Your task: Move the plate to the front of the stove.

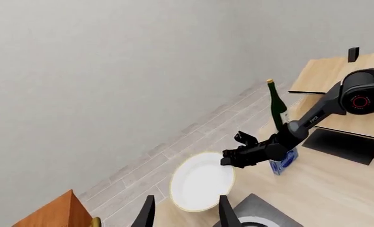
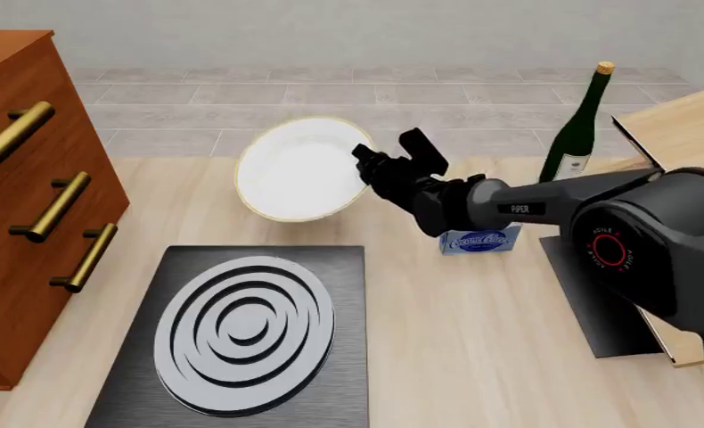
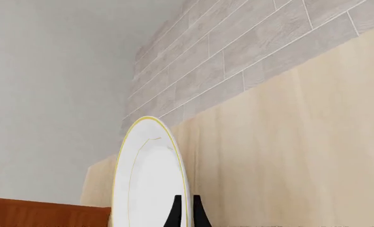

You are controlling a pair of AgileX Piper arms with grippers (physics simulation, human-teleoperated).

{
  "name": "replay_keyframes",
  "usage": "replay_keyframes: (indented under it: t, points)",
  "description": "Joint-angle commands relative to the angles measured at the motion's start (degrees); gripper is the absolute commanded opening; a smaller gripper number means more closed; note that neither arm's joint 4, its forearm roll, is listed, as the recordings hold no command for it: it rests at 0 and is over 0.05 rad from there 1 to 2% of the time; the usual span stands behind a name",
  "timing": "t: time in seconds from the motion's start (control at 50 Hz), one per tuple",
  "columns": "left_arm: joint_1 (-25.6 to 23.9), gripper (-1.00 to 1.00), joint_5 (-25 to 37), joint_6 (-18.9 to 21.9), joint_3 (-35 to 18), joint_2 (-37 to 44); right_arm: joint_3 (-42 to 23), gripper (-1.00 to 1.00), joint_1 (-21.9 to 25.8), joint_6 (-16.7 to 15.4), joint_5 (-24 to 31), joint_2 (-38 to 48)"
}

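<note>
one plate (image 2: 295,169) is in the scene, white with a thin yellow rim, tilted up off the table (image 2: 471,330) beyond the far edge of the stove (image 2: 239,334), toward the table's back edge. the right gripper (image 2: 368,163) pinches its right-hand rim; in the right wrist view the two fingertips (image 3: 176,215) sit closed against the plate's edge with the plate (image 3: 150,179) standing nearly edge-on. one stove lies flat at the near left of the table, a black slab with one burner of grey concentric rings. the left gripper (image 1: 185,213) shows only in its own wrist view, its two fingers parted with nothing between them, looking down on the plate (image 1: 201,181) and the right arm (image 1: 313,118). also on the table: one green wine bottle (image 2: 579,125) standing upright at the far right, one small blue-and-white box (image 2: 479,239) just behind the right arm, and one plain black mat (image 2: 590,299) at the right. one wooden dresser (image 2: 31,196) with three brass handles stands at the left.
</note>
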Motion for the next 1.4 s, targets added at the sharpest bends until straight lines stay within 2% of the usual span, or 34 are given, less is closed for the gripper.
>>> replay_keyframes:
  t: [0.02, 1.4]
  points:
    - [0.2, 1.00, 0.4, 0.1, -0.2, -0.2, -0.1, -1.00, 0.3, 0.2, -0.4, 0.3]
    - [0.9, 1.00, 0.5, -1.2, 1.3, -1.3, -2.7, -1.00, -0.4, 2.0, -1.0, 7.2]
